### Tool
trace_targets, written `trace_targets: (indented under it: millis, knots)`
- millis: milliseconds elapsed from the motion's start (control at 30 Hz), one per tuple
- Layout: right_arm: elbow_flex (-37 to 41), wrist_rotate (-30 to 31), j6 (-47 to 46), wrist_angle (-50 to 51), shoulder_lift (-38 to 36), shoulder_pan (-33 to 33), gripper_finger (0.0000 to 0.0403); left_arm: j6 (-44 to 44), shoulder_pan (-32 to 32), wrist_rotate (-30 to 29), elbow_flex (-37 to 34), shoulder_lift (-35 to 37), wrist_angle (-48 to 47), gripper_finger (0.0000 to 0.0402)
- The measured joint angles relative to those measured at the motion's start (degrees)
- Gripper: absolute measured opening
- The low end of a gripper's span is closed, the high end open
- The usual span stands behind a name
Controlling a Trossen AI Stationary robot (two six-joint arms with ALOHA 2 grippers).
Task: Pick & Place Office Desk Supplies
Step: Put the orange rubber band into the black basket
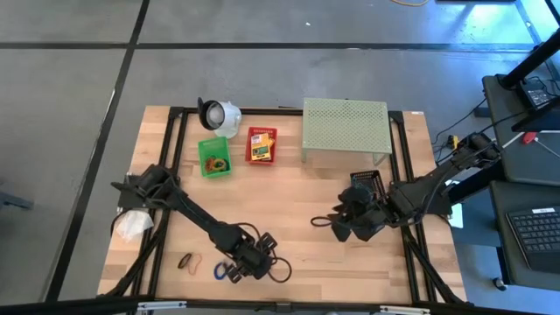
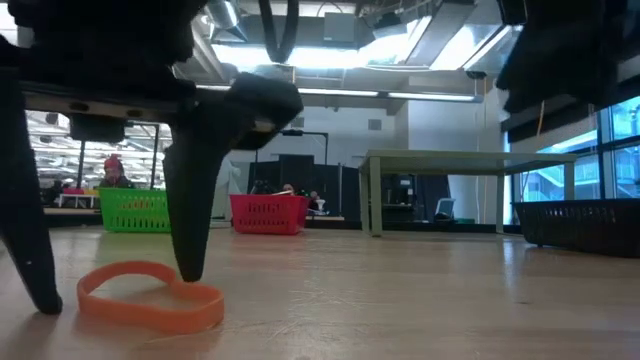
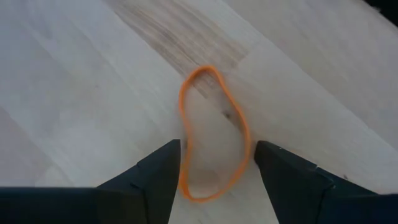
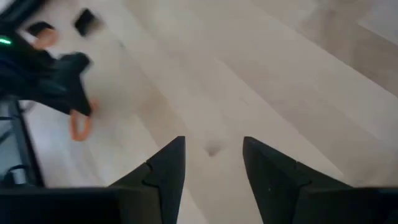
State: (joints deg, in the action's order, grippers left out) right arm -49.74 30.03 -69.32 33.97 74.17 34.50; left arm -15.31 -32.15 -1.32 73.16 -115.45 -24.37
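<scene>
An orange rubber band lies flat on the wooden table near its front edge, also seen in the low view. My left gripper is open and points steeply down at it, its two fingertips low at the table on either side of the band's near end. In the high view the gripper covers this band. Beside it lie a blue band, a dark band and another orange band. My right gripper hovers open over bare wood right of centre, with nothing between its fingers.
At the back stand a green basket with bands, a red basket with a crayon box, a pale green perforated shelf and a white round object. A black basket sits by the right arm, and the black loop at my right gripper is its cable.
</scene>
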Motion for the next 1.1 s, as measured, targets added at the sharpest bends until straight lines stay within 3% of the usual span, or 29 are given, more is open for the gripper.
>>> trace_targets:
  millis: [200, 500, 767, 1100]
  knots:
    - [0.0, -0.5, 2.5, -3.7, 0.0, 0.0, 0.0162, 0.1, 1.1, 3.5, 0.0, -0.4, 0.0, 0.0168]
    - [0.0, -0.4, 2.5, -4.7, 0.0, 0.9, 0.0162, -0.9, 0.6, 1.2, -0.1, -0.5, 0.2, 0.0013]
    - [0.0, 0.6, 4.2, -8.0, 0.0, 2.2, 0.0162, -0.2, -0.6, -3.3, -0.4, 1.3, -0.3, 0.0002]
    - [0.0, 1.5, 14.6, -19.7, 0.0, 3.1, 0.0162, 10.2, -0.1, -24.1, -0.8, 10.8, -2.5, 0.0002]
